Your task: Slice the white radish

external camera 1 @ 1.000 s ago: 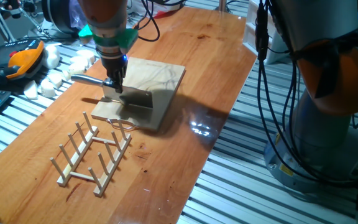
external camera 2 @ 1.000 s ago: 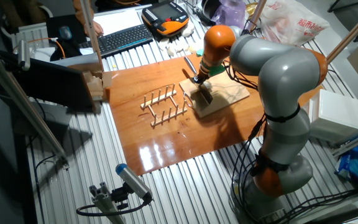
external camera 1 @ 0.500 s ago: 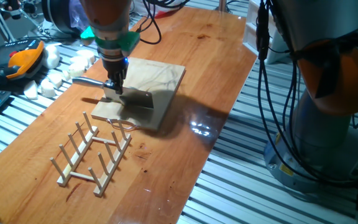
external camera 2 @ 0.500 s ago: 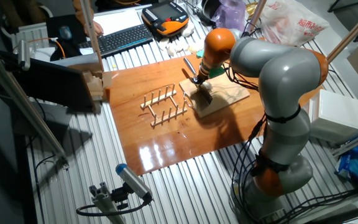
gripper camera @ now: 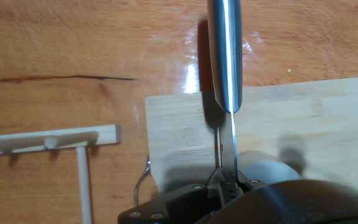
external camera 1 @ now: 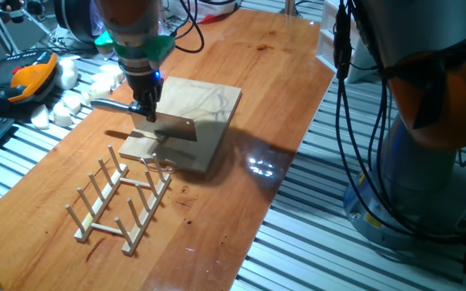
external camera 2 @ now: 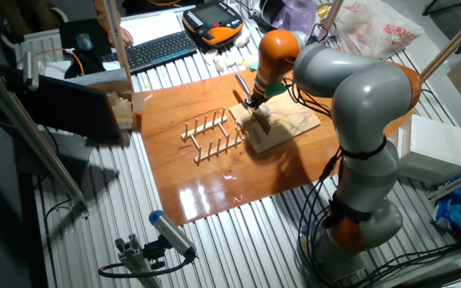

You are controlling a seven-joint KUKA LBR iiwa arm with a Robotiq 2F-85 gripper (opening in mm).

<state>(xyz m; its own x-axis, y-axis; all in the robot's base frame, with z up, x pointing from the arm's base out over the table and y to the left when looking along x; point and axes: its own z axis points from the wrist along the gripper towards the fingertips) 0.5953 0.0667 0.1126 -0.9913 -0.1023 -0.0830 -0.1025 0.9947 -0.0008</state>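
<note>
Your gripper (external camera 1: pixel 146 111) is pinching the knife (external camera 1: pixel 165 123) above the cutting board (external camera 1: pixel 205 105). The white radish (gripper camera: pixel 263 165) sits directly beneath it (partly hidden); no slices visible, so cutting looks barely begun.

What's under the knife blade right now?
The knife hangs over the cutting board, held by the tool. Bare board shows beneath; the blade and tool hide any radish directly below.

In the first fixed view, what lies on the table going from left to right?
Heap of white chunks → wooden peg rack → knife held in the gripper → cutting board → bare tabletop.
</note>
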